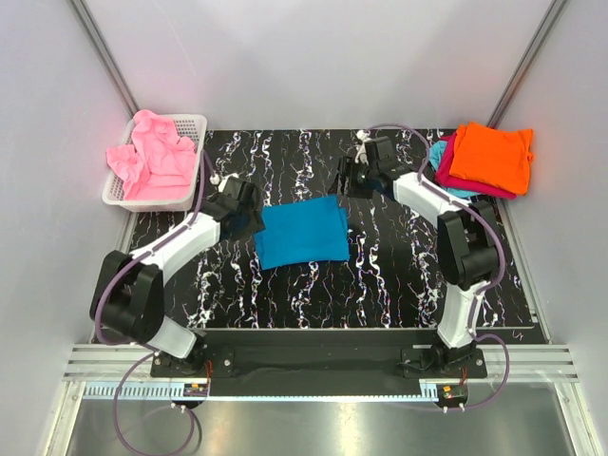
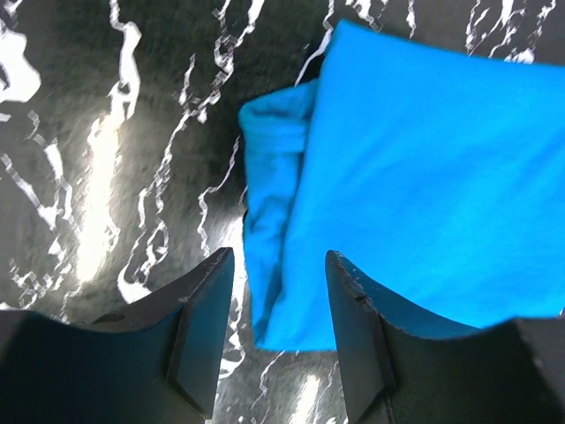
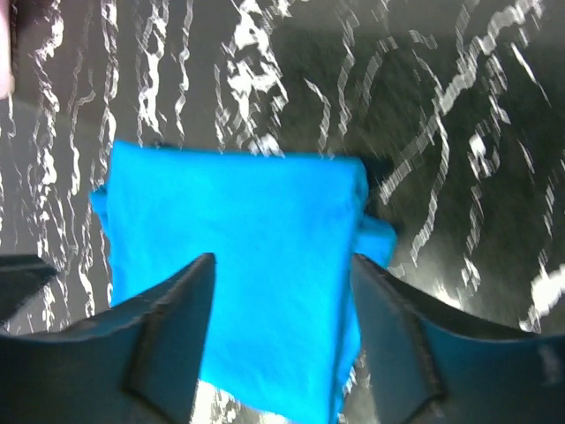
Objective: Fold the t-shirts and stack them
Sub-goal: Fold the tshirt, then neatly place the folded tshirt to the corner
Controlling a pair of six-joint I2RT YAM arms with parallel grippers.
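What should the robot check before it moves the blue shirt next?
1. Blue shirt folded on the table: ok, one bit pokes out.
2. Left fingers apart, over the shirt's edge: ok.
3. Right fingers apart, holding nothing: ok.
4. Orange shirt tops the pile at the far right: ok.
5. Fingers low enough to pinch cloth: not yet.

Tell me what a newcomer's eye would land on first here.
The folded teal-blue t-shirt lies bright at the centre of the black marbled table, between both arms. Pink t-shirts heap in the white basket far left; an orange t-shirt tops the stack far right.
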